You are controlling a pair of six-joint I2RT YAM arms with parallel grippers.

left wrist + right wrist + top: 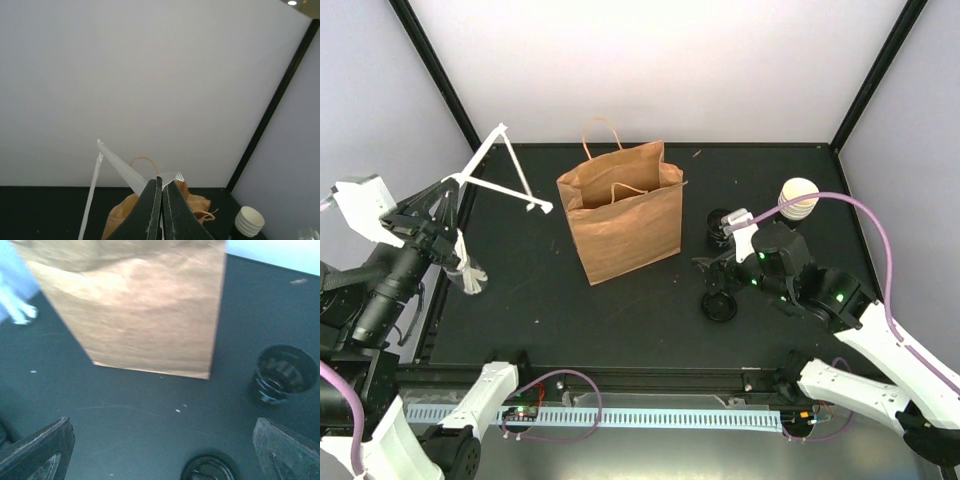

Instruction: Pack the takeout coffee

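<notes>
Right gripper wide open; left gripper fingers pressed together.
Black lid sits between the 2 right fingers, dark-inside cup beyond them, bag ahead; takeout coffee possibly hidden, can't place it.

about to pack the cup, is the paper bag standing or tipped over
Standing. The paper bag sits on its base, handles up; the right wrist view shows its bottom edge flat on the table.
</notes>
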